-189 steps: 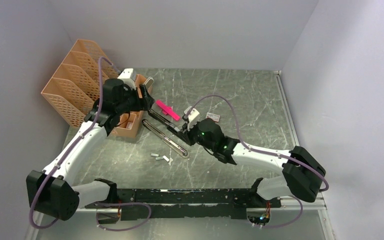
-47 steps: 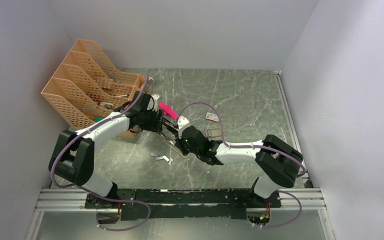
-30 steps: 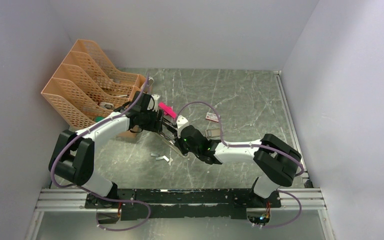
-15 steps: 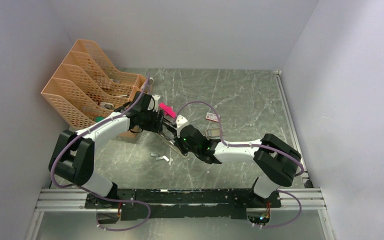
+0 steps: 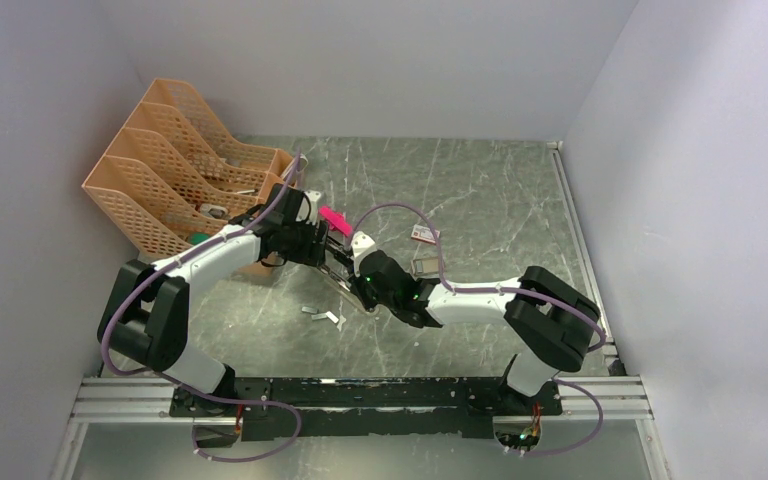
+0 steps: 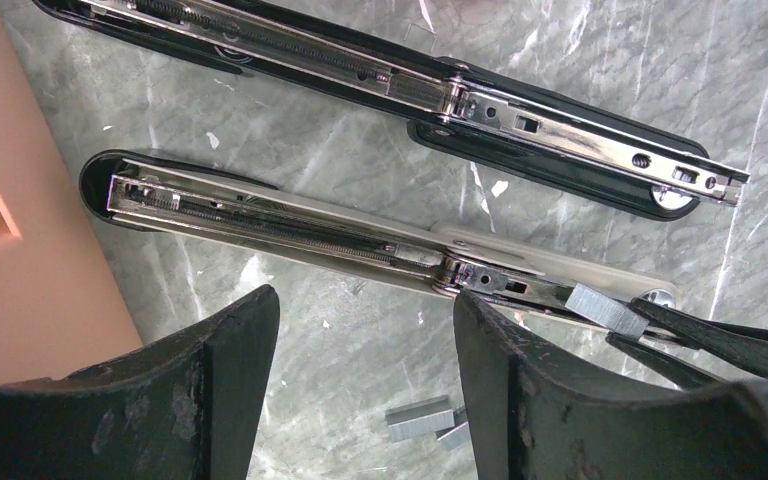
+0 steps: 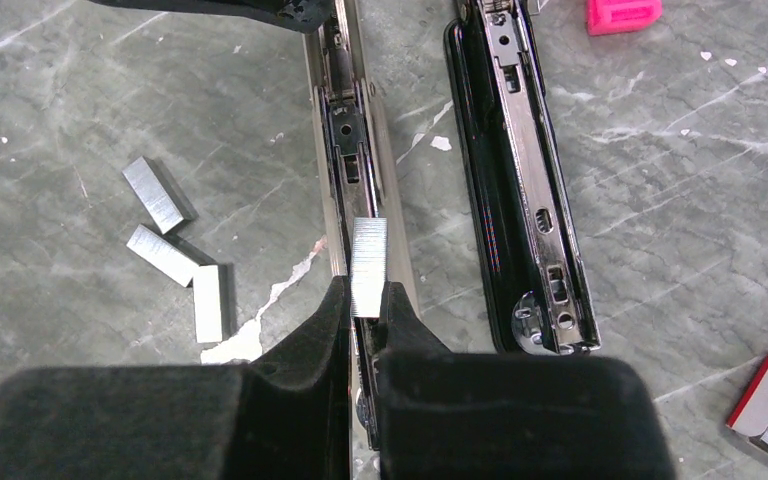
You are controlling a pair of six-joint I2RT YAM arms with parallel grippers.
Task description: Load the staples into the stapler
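Holding 1 staple strip [image 7: 368, 262] in right gripper [image 7: 365, 292], jaws pinched narrow on strip's near end. Hanging it lengthwise over silver rail of pale-based stapler [image 7: 345, 130], which lies opened flat on bench [image 7: 660, 200]; can't tell if touching rail. Hovering left gripper [image 6: 362, 310] wide open, nothing between its jaws, close over same stapler near its hinge; contact unclear. Seeing black stapler [image 7: 515, 200] also opened flat, just beside and parallel, ungripped. Counting 3 loose strips [image 7: 160, 195] on bench on pale one's other side, apart from it. Noting pink piece [image 7: 620, 12] beside black stapler's middle, on side away from pale one, red-and-white box [image 7: 760, 395] well apart at right wrist view's corner
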